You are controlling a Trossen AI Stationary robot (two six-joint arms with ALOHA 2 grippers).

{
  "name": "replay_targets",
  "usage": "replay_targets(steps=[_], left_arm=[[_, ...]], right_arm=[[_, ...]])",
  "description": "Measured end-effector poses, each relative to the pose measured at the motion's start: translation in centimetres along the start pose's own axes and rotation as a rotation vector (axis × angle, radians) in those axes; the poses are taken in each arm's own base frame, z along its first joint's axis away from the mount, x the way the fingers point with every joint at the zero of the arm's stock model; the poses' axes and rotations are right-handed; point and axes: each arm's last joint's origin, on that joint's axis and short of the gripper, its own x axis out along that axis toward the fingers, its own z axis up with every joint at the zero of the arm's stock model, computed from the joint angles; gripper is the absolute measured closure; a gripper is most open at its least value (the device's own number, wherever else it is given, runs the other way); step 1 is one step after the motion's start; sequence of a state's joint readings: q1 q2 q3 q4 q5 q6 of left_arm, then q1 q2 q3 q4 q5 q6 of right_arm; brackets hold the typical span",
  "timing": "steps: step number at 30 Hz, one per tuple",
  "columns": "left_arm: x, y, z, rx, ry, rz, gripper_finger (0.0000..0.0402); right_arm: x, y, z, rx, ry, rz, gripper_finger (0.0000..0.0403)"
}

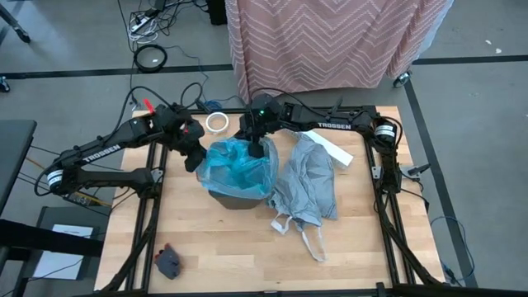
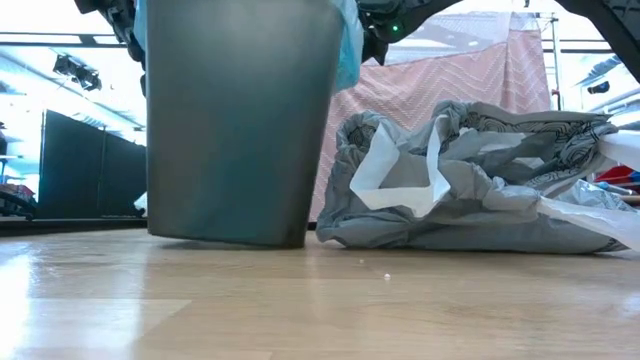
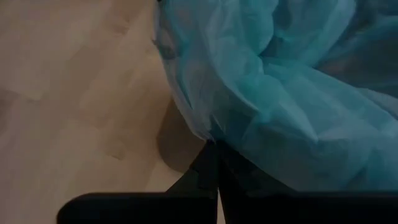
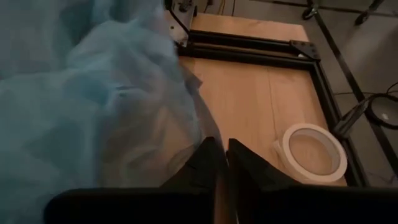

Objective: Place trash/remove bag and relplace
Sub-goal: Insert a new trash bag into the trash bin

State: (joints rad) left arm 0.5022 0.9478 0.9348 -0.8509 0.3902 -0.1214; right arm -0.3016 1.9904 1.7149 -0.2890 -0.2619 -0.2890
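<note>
A dark grey bin [image 1: 233,196] stands upright mid-table; it also shows in the low view [image 2: 240,120]. A translucent turquoise bag [image 1: 238,165] is draped over its mouth. My left gripper [image 1: 196,158] is shut on the bag at the bin's left side. My right gripper [image 1: 258,148] is shut on the bag at the bin's far right side. The crinkly light grey bag [image 1: 307,183] lies slumped on the table right of the bin, its loop handles [image 1: 309,239] toward the near edge. No loose litter shows. My left gripper pinches the turquoise bag's edge [image 3: 205,134] between its two fingers, coming from the table's left, slanting down. The film bunches in folds beside the fingertips; one layer or several, I cannot tell. The bag spreads from there over the bin's mouth. My right gripper pinches the turquoise bag's edge [image 4: 196,134] between its two fingers, from above over the bin's far right rim. The film hangs in loose folds beside the fingers; the exact spot of contact is hidden by the bag itself.
A white tape ring [image 1: 217,122] lies near the far edge, also in the right wrist view [image 4: 314,152]. A long white box [image 1: 330,147] lies far right by the grey bag. A small dark grey object [image 1: 169,261] sits near left. Bare wood lies along the near edge.
</note>
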Motion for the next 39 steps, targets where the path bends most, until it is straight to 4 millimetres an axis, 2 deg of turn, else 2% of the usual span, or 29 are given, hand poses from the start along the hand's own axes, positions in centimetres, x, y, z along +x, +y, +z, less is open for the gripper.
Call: replay_targets(steps=[9, 16, 22, 29, 34, 39], left_arm=[[-1.0, -0.5, 0.5, 0.064, -0.033, -0.024, 0.0372], [-3.8, -1.2, 1.1, 0.203, -0.001, 0.166, 0.0369], [-4.4, -1.1, -0.5, 0.156, 0.147, 0.227, 0.0369], [-5.4, -1.8, -0.4, 0.14, 0.027, 0.113, 0.0369], [-5.4, -2.0, 0.0, 0.127, -0.023, 0.08, 0.0369], [-5.3, -2.0, 0.2, 0.121, -0.024, 0.085, 0.0369]], right_arm=[[-0.3, 0.7, 1.0, 0.024, -0.054, -0.021, 0.0278], [-1.9, 0.6, 2.4, 0.021, -0.104, -0.079, 0.0231], [-4.0, 0.4, 3.2, 0.02, -0.098, -0.132, 0.022], [-6.6, 0.3, 4.5, 0.026, -0.151, -0.159, 0.0221], [-6.6, 0.0, 4.1, 0.096, -0.129, -0.156, 0.022], [-5.4, 0.0, 2.4, 0.137, -0.005, -0.127, 0.0222]])
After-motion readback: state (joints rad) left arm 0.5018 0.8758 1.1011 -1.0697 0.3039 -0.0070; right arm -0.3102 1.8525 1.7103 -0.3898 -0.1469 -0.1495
